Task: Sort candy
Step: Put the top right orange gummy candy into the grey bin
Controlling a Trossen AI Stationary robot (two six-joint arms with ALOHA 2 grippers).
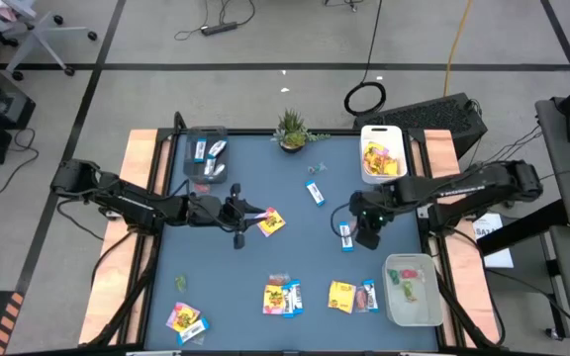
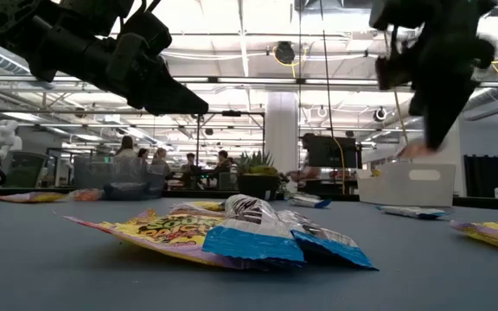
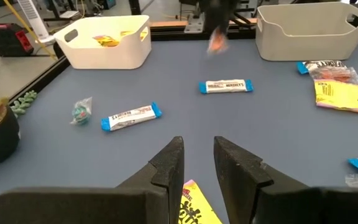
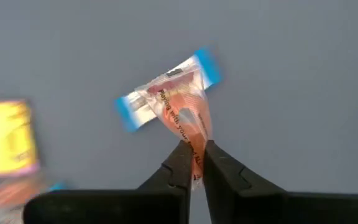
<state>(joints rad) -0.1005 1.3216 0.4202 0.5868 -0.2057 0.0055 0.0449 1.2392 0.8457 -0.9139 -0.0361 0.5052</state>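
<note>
My right gripper (image 4: 193, 149) hangs over the table's right half, pointing down, shut on a small orange piece of candy in clear wrap (image 4: 182, 109). Below it a blue-and-white bar (image 4: 166, 93) lies flat on the table. My left gripper (image 3: 197, 149) stays left of centre, open and above the table, over a yellow packet (image 1: 270, 222) that lies flat. More candy lies along the near edge (image 1: 283, 297), and another blue bar (image 1: 315, 191) lies mid-table. My right gripper pinches one end of the orange piece's clear wrapper (image 4: 195, 163) between its two fingers. The fingers come from above, pointing down. The piece is lifted clear of the table and sticks out past the fingertips.
A clear bin (image 1: 206, 158) with blue bars stands far left, a white bin (image 1: 382, 153) with yellow candy far right, and a white bin (image 1: 412, 287) with green pieces near right. A small potted plant (image 1: 292, 129) sits at the far edge.
</note>
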